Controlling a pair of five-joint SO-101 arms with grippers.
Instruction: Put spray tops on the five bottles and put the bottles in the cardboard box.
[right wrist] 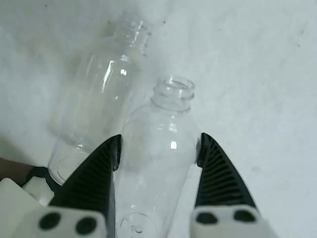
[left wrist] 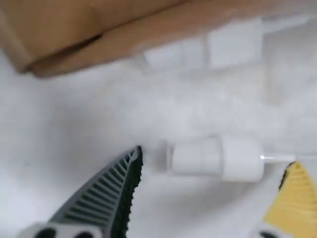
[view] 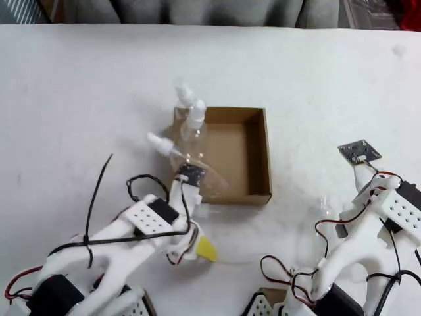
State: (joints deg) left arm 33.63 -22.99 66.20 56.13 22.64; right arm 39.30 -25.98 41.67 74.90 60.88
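The cardboard box (view: 258, 158) sits open near the middle of the table (view: 79, 85), and bottles with white spray tops (view: 195, 122) crowd its left side, towards the far left corner; whether they stand upright or lean cannot be told. The left arm comes in from the table's near left corner and ends just in front of the box's near wall. In the left wrist view the left gripper (left wrist: 216, 157) is spread wide, with its grey finger (left wrist: 111, 196) on one side and its yellow finger (left wrist: 296, 196) on the other. A loose spray top (left wrist: 218, 159) lies on its side on the table between them. It is apart from the grey tip, and its thin tube reaches almost to the yellow one. The box wall (left wrist: 99, 29) runs just beyond it, with blurred white pieces (left wrist: 213, 47) lying along its foot. The right arm is over the near right part of the table. In its wrist view the right gripper (right wrist: 160, 138) is closed onto a capless bottle (right wrist: 158, 148), its black fingers (right wrist: 101, 173) pressed against both sides of the clear body behind the open neck. A second capless bottle (right wrist: 99, 94) lies just beside it on the table, roughly parallel, neck pointing the same way
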